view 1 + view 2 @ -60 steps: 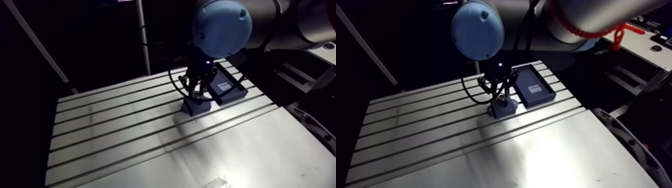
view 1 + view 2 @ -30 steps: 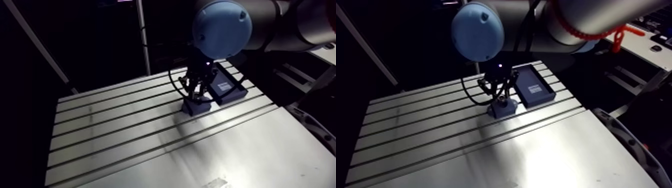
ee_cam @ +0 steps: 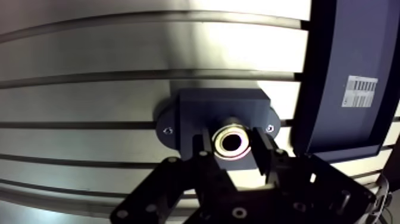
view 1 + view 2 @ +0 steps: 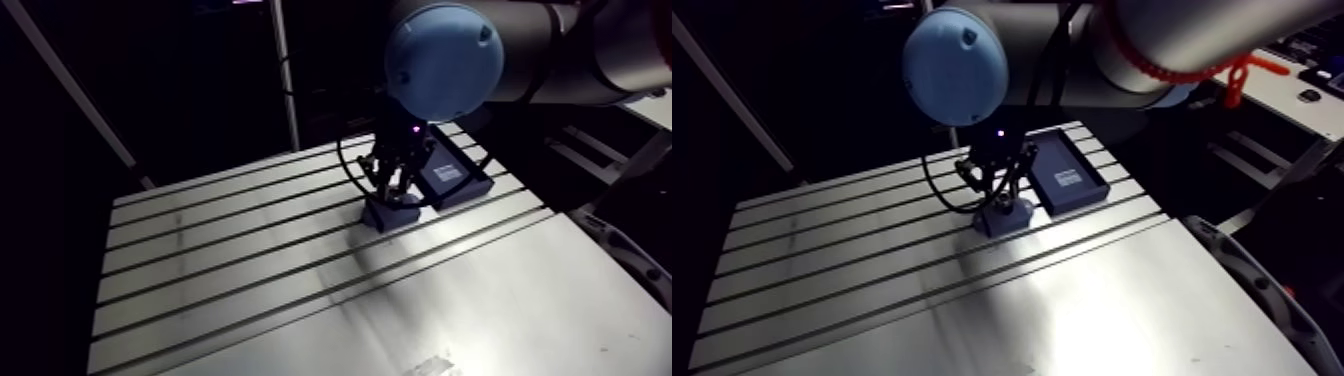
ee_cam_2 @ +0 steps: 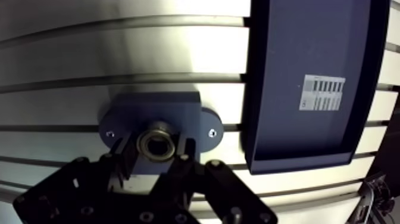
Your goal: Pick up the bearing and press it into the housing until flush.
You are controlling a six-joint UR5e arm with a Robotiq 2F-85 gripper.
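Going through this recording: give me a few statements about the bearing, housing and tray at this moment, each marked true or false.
1. The bearing sits between the fingers of the gripper, over the housing. True.
2. The housing lies inside the tray. False: it stands on the slotted table, beside the tray.
3. The tray holds spare bearings. False: only a barcode label shows in it.
4. The housing has a screw in each side ear. True.
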